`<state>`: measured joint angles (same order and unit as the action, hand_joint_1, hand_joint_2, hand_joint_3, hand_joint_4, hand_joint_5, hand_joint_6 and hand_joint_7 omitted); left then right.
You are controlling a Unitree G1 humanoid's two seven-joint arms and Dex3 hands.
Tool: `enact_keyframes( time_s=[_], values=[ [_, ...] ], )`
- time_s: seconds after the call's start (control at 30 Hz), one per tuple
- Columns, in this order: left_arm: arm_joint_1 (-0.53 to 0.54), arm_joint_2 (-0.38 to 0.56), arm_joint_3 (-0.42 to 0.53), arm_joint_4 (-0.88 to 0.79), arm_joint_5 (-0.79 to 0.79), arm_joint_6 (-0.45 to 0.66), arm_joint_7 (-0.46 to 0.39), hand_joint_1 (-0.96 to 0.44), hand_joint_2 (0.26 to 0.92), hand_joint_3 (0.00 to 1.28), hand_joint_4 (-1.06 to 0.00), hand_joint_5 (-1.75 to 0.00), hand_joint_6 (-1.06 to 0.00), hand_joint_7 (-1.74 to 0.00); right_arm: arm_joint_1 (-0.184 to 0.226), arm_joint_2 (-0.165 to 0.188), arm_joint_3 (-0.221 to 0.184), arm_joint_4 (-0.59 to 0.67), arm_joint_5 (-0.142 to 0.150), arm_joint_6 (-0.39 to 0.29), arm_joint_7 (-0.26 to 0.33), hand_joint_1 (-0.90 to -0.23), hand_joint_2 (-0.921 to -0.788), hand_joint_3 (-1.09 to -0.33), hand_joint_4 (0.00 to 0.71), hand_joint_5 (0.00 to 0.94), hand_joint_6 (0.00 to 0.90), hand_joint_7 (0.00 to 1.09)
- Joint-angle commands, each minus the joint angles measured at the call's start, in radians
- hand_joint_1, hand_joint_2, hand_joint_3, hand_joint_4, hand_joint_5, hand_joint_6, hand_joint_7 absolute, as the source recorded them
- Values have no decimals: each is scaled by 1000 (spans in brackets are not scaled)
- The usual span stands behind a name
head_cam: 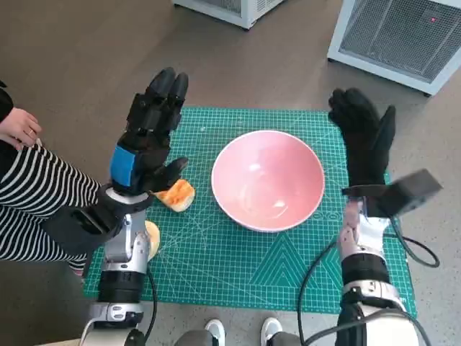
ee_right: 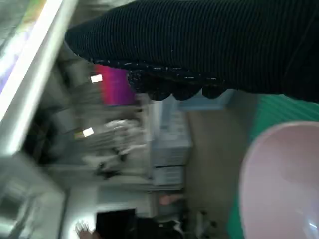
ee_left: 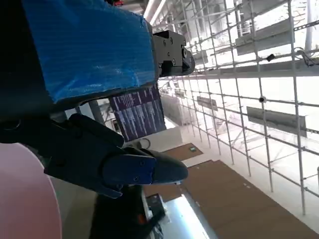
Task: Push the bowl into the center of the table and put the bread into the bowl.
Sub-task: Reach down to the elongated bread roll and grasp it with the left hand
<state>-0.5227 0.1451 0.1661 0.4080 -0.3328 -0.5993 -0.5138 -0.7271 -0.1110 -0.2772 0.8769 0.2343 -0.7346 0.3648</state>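
Head view | golden bread piece [head_cam: 177,194] seen just beside raised, spread left robot hand [head_cam: 149,137] | pink round bowl [head_cam: 267,179] flanked by spread right robot hand [head_cam: 364,135]

A green cutting mat [head_cam: 238,252] printed with a pale grid and diagonal lines covers the tabletop; all positions below are given relative to it. Beyond its far edge, on brown floor [head_cam: 86,50], stand two white units with slatted grilles: one [head_cam: 403,36] off the far right corner, another [head_cam: 230,9] near the far middle, mostly cut by the frame. At the mat's left edge sits a person in a black-and-white striped garment [head_cam: 36,209], one hand [head_cam: 20,126] resting above it. Two white shoe tips [head_cam: 241,330] show just off the near edge (owner not visible). A black cable [head_cam: 317,274] loops over the mat's near right portion.
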Motion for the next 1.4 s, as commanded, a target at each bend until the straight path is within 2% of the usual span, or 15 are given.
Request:
enact_keyframes(
  time_s=[0.03,0.27,0.3,0.47,0.57,0.67,0.83,1.0,1.4],
  values=[
    [-14,41,6,-13,31,1,11,-619,921,290,-77,-22,1,-379,94,-16,51,-171,-17,-10,35,-689,-921,-682,94,20,96,341],
    [-61,146,12,28,102,-26,-1,-604,921,266,-94,-22,1,-355,187,-42,109,-428,-1,50,61,-686,-921,-684,112,20,88,356],
    [-69,168,10,37,121,-33,-2,-580,908,215,-119,-26,-5,-401,197,-45,114,-455,6,62,64,-691,-921,-680,121,23,92,362],
    [-110,328,-14,66,282,-43,0,-581,919,142,-119,-9,-4,-454,242,-55,127,-564,30,113,62,-672,-921,-679,128,21,87,369],
    [-127,386,-31,81,316,-31,-24,-576,898,97,-139,-15,-24,-492,252,-58,128,-585,36,128,61,-669,-921,-678,136,22,93,376],
    [-156,449,-62,110,315,15,-104,-511,855,57,-141,-12,-43,-503,257,-60,125,-587,47,136,63,-669,-921,-676,144,23,99,382],
    [-187,516,-114,121,347,84,-174,-341,787,12,-134,-2,-143,-350,261,-58,123,-586,48,142,57,-669,-921,-673,150,23,105,389],
    [-203,559,-171,108,444,119,-176,-243,748,2,-136,-1,-240,-173,261,-55,124,-579,43,145,51,-667,-921,-672,153,21,105,393],
    [-227,569,-294,172,589,103,-171,-66,720,0,-149,-2,-313,-47,272,-52,126,-594,44,169,49,-667,-921,-674,155,16,103,398]
  ],
)
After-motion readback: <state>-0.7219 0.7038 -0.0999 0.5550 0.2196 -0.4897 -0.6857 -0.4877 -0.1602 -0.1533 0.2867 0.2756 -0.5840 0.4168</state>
